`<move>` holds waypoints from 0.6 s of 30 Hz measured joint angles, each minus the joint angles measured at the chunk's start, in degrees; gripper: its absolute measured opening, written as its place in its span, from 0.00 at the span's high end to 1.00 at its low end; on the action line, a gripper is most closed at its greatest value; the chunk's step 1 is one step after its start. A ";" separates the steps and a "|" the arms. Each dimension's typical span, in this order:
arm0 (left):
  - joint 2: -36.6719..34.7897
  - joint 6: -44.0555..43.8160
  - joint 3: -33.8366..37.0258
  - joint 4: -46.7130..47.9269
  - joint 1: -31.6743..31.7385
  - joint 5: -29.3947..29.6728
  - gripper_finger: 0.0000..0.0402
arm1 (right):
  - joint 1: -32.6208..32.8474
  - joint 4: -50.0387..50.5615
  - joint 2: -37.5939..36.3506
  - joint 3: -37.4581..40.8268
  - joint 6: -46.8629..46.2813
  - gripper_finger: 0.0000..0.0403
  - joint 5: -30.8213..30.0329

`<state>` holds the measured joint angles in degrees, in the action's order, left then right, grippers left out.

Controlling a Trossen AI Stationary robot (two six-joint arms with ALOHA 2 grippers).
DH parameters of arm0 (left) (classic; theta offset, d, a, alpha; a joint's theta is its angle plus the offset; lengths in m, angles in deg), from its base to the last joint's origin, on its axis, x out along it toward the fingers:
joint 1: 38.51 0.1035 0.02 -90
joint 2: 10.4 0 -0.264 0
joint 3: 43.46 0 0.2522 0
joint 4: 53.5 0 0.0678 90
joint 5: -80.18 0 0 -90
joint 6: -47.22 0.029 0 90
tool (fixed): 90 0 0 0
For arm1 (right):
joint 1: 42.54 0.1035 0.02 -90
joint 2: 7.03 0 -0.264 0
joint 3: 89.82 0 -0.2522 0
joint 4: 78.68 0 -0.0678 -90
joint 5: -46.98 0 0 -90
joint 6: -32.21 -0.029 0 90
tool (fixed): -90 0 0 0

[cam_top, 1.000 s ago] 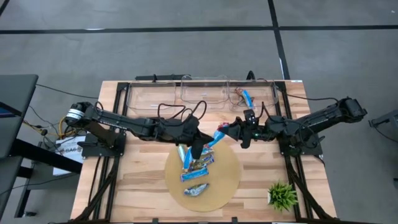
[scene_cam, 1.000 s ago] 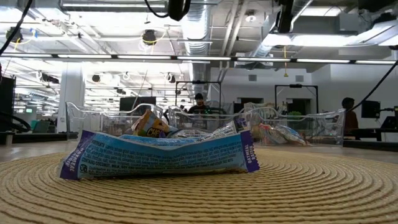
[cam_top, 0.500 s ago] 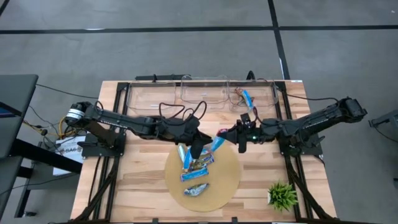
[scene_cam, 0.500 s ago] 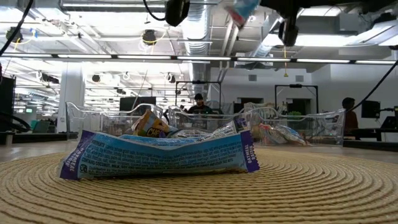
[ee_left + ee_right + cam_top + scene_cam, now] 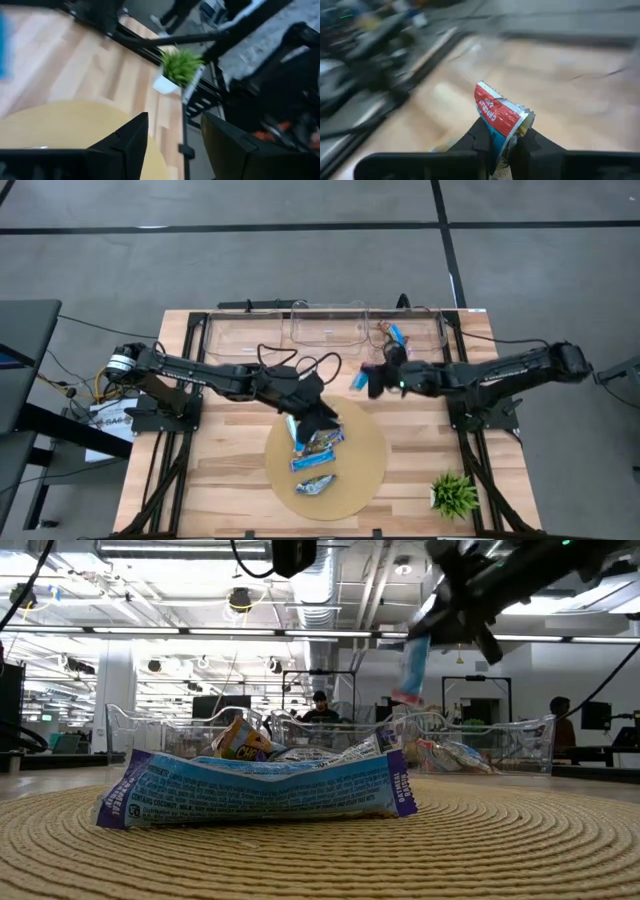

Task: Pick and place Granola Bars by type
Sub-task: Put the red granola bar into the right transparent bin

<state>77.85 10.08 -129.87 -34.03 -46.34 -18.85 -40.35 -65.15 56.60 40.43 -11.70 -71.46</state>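
My right gripper is shut on a blue-and-white granola bar, held in the air between the round tan disc and the clear bins; the bar also shows in the low view. My left gripper is open and empty above the disc, over several bars lying flat on it. A blue bar lies nearest the low camera. Other bars lie in the right-hand bin. My right gripper pinches the blue-and-white bar between its two fingers. The bar's red-printed end sticks out past the fingertips. In the low view the bar hangs down, slightly tilted, below the gripper, clear of the table and the disc.
Three clear bins stand in a row along the far edge. A small green plant stands at the near right corner and shows in the left wrist view. Bare wood lies left of the disc. People stand in the room beyond.
My right gripper has carried the blue-and-white bar toward the far edge and a little to the right, away from the disc. It has turned, and the bar now hangs down in the low view, where it did not show a second ago.
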 joint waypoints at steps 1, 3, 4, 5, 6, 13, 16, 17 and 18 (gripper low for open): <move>0.00 0.04 0.00 0.01 -0.10 -0.64 0.57 | -1.47 1.88 0.00 -0.91 0.19 0.95 -1.61; 0.00 0.06 0.00 0.01 -0.52 -0.81 0.58 | -4.49 6.01 0.00 -3.12 1.51 0.94 -5.13; 0.00 0.08 0.00 0.02 -0.72 -0.76 0.58 | -6.00 8.48 0.00 -4.32 2.18 0.93 -7.04; 0.00 0.08 0.00 0.03 -0.86 -0.54 0.58 | -7.59 11.23 0.00 -5.67 2.42 0.92 -9.01; 0.00 0.07 0.00 0.03 -0.96 0.01 0.59 | -9.19 13.89 0.00 -7.08 2.50 0.91 -10.85; 0.00 0.06 0.00 0.05 -1.10 1.96 0.59 | -19.98 22.94 0.00 -11.12 2.55 0.93 -15.15; 0.00 0.07 0.00 0.05 -1.08 2.25 0.59 | -22.82 23.01 0.00 -11.12 2.51 0.93 -13.62; 0.00 0.08 0.00 0.05 -1.09 2.26 0.59 | -23.59 22.98 0.00 -11.15 2.47 0.92 -12.15; 0.00 0.08 0.00 0.05 -1.10 2.28 0.59 | -24.35 23.01 0.00 -11.15 2.40 0.91 -10.45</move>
<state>77.85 10.16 -129.87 -33.98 -47.44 -16.57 -64.70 -42.15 56.60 29.29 -9.31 -81.90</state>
